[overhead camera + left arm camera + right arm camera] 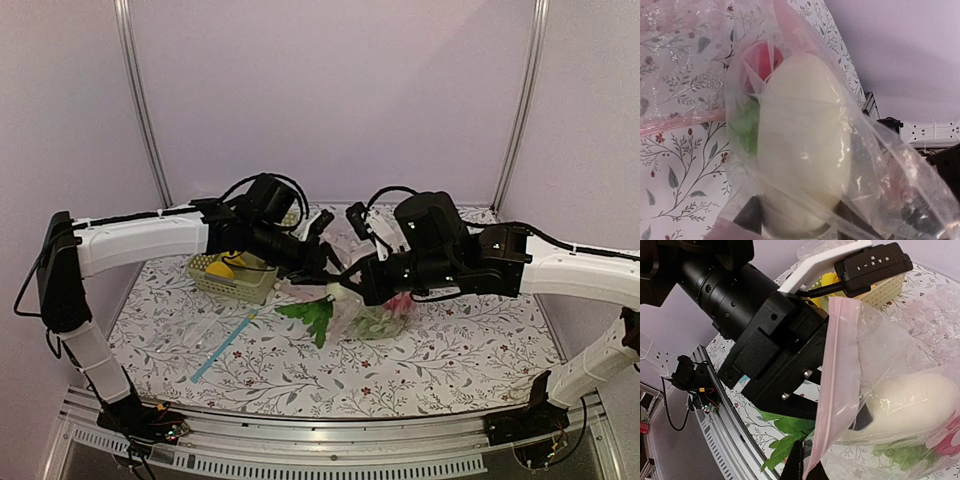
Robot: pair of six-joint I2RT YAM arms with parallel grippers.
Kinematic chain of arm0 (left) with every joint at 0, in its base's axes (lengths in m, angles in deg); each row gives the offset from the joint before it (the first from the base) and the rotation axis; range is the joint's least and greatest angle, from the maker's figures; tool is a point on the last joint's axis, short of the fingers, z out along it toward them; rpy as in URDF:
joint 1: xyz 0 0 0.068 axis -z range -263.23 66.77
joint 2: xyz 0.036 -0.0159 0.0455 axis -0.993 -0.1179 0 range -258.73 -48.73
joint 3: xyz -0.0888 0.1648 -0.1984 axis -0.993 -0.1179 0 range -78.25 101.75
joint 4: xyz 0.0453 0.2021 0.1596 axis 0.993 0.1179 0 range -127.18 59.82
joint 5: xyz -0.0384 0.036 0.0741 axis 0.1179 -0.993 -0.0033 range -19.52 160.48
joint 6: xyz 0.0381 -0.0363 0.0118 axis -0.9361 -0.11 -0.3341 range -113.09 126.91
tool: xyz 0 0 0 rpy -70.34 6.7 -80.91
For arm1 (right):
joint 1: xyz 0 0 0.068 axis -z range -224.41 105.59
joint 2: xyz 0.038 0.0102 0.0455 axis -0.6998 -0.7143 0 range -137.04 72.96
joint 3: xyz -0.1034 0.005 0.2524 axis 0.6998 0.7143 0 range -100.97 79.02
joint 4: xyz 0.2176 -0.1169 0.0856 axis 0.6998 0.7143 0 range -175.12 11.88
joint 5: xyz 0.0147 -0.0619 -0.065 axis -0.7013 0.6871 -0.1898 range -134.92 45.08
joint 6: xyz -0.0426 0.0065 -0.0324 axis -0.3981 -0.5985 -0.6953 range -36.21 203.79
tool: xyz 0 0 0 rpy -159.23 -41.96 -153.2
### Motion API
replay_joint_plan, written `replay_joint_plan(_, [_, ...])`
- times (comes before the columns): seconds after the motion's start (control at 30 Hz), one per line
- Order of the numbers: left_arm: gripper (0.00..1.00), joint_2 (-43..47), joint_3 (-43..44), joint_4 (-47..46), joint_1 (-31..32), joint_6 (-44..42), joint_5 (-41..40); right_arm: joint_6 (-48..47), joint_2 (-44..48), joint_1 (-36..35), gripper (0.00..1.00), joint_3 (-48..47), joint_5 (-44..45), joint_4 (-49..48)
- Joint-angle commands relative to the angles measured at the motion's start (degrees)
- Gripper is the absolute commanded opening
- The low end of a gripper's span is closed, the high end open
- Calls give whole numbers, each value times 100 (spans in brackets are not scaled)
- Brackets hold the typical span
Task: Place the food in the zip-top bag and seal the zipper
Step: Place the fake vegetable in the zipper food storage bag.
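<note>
Right now the white radish (800, 150) is going into the clear bag (880, 340) root end first. The left tool (799, 216) clamps it around its leafy end, a finger on either side. Holding it by the leafy end lets the smooth root slide past the mouth, which looks like the reason for that grip. Its green leaves (782, 442) hang outside, below the opening.

The right tool (802, 467) is pressed together on the pink strip (837, 385) at the upper edge of the mouth. That pinch appears to keep the floppy plastic lifted and open so the other arm can push in.

Deeper in the bag lie some greens (900, 455) and a red-pink fruit (762, 60), next to the radish tip. A yellow fruit (222, 267) sits in the pale basket (240, 285) on the surface (450, 350), so I judge the loading unfinished and the sealing not yet begun.

The left arm (140, 240) stretches nearly level from the left, wrist turned in toward the centre. The right arm (580, 265) mirrors it from the right, so the two wrists meet close together above the bag.
</note>
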Motion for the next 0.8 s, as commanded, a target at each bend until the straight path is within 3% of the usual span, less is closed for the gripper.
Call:
replay_joint_plan(0.0, [44,-113,206,-72,-114,-146,-578,258,168,-69,0,90,308,-137])
replay_joint_plan(0.27, [51,-9,161,-530,-114,-24,-859,815,188,-48,0,109,1086,30])
replay_joint_plan(0.5, [79,418,177,-630,-117,-189,-657,1282,285,148,0,290,1281,24])
replay_joint_plan(0.77, [82,1328,-180,-419,-115,-374,-719,1336,438,273,0,316,1355,18])
